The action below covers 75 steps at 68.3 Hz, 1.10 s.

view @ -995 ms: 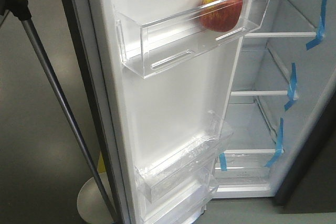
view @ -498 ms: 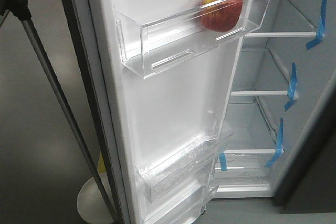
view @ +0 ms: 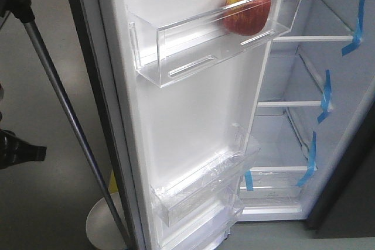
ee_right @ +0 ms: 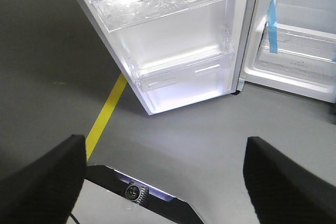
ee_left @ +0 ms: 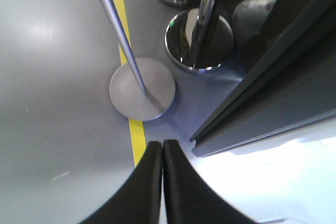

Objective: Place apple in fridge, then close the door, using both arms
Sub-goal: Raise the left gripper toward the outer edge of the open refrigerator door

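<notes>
- Left wrist-mounted view: the left pincer (ee_left: 161,148) is pressed shut with nothing between its fingers. It points down at the floor just outside the door (ee_left: 278,82), whose dark outer face and bottom corner lie to its right.
- Farther from the door on that side, a slanted stanchion post (ee_left: 118,35) meets its round base (ee_left: 142,87), and a yellow floor line (ee_left: 137,140) runs under the pincer.
- Right wrist-mounted view: the right pincer (ee_right: 164,148) is spread wide and empty. It faces the door's white inner side, with the lower door bins (ee_right: 173,77) ahead of it and well apart.
- Front view: the apple (view: 247,10) rests in the door's top bin (view: 199,45), at the end nearest the fridge (view: 345,115) body, so placing looks done and only closing is left.
- The door stands wide open, its long axis vertical. Its free edge is turned toward a black arm part (view: 17,150) at the frame's left, most likely the left arm.
- Closing turns on this: the left pincer is on the door's outer side and the right on its inner side. The left arm looks better placed to push the outer face toward the fridge, while the right would need to keep out of the swing.
</notes>
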### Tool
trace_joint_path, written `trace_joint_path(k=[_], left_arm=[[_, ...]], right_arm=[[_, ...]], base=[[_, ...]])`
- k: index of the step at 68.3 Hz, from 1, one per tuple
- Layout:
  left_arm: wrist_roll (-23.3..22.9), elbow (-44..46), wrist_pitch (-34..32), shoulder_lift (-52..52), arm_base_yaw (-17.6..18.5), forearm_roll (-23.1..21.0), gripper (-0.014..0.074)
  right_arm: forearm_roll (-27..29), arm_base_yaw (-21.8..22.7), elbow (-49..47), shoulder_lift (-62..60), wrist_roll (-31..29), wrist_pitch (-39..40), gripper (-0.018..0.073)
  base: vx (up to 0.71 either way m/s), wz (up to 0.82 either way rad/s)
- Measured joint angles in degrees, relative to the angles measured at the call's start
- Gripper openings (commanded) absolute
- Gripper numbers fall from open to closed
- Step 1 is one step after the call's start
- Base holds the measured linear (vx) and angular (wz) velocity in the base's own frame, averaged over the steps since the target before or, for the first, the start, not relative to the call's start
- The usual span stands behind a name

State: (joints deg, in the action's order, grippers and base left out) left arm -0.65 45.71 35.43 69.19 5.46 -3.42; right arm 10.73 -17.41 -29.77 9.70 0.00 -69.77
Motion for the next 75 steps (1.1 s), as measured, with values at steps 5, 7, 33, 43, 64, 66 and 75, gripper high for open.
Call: trace_joint_path(k=[5,7,33,43,64,66,75], left_arm=[[0.0,1.66,-0.24,2.85,0.0,0.0,-0.0006],[0.0,2.71,-0.24,4.19,0.0,0.0,-0.0006],[0.0,19.98,0.95,18.81,0.0,-0.49,-0.0006],[0.0,25.68,1.07,24.62,0.0,-2.89,-0.0006],[1.34,32.42,0.91,32.82,0.0,-7.26,-0.0006],[2.18,32.42,0.84,33.1,0.0,-8.39,-0.0006],[7.86,32.47,0.84,34.01,0.05,-15.43,-0.0006]], right_arm=[[0.0,0.0,0.0,0.0,0.0,0.0,0.0583],[0.0,0.0,0.0,0.0,0.0,0.0,0.0583],[0.0,0.0,0.0,0.0,0.0,0.0,0.0583],[0.0,0.0,0.0,0.0,0.0,0.0,0.0583],[0.0,0.0,0.0,0.0,0.0,0.0,0.0583],[0.0,0.0,0.0,0.0,0.0,0.0,0.0583],[0.0,0.0,0.0,0.0,0.0,0.0,0.0583]], base=[[0.0,0.0],[0.0,0.0],[0.0,0.0],[0.0,0.0],[0.0,0.0],[0.0,0.0],[0.0,0.0]])
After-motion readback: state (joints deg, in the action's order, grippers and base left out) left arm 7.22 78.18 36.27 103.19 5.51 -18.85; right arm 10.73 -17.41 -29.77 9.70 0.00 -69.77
